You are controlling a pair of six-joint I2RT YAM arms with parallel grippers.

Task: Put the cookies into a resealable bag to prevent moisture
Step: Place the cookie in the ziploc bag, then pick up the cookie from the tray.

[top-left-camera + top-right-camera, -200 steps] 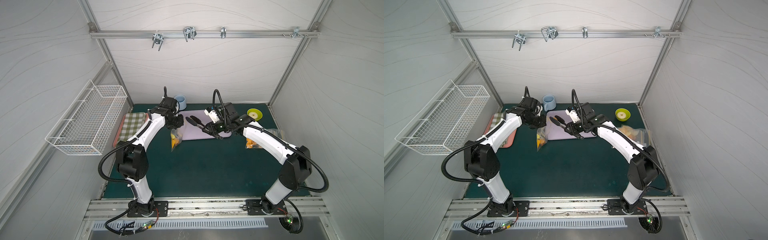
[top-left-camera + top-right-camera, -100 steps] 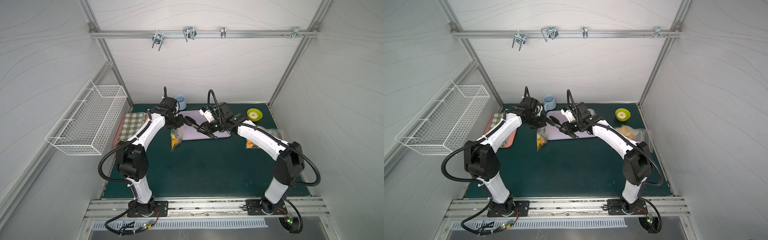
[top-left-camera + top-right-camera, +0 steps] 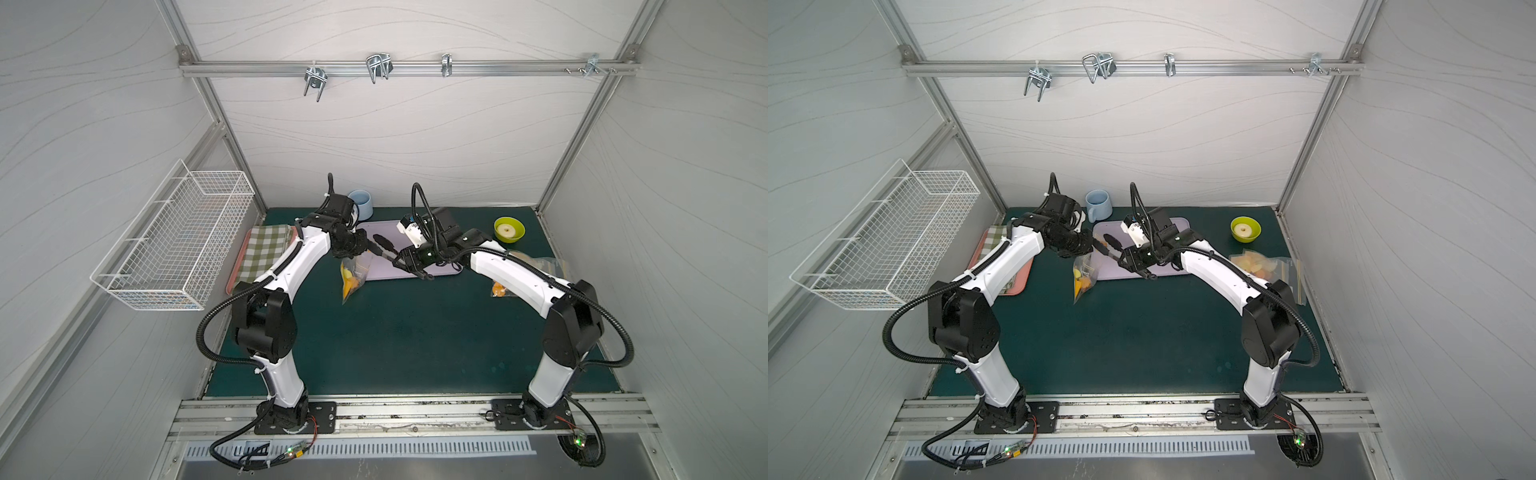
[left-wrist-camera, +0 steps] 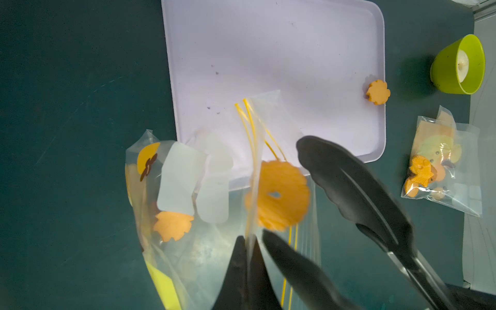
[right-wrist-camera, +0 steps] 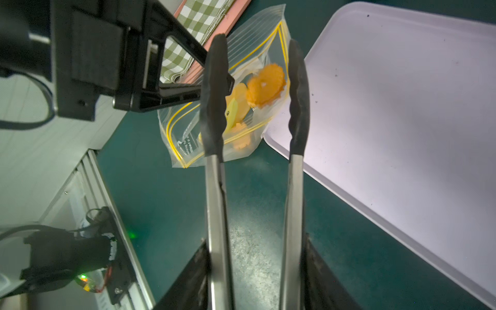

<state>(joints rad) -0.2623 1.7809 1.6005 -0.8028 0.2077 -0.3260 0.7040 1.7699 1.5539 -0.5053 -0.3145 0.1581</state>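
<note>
Tongs [image 5: 214, 174], half open and empty, over bag [image 5: 182, 128] (left gripper [image 4: 248, 241] pinching rim) at 8 o'clock of tray [image 3: 386, 270]; cookie [image 5: 265, 84] blurred between tips.

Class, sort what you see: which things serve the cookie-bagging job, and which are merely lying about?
In the job: resealable bag, pinched by left gripper; cookies; tongs in right gripper; lilac tray.
Lying about: green bowl; blue mug; checked cloth; wire basket.
</note>
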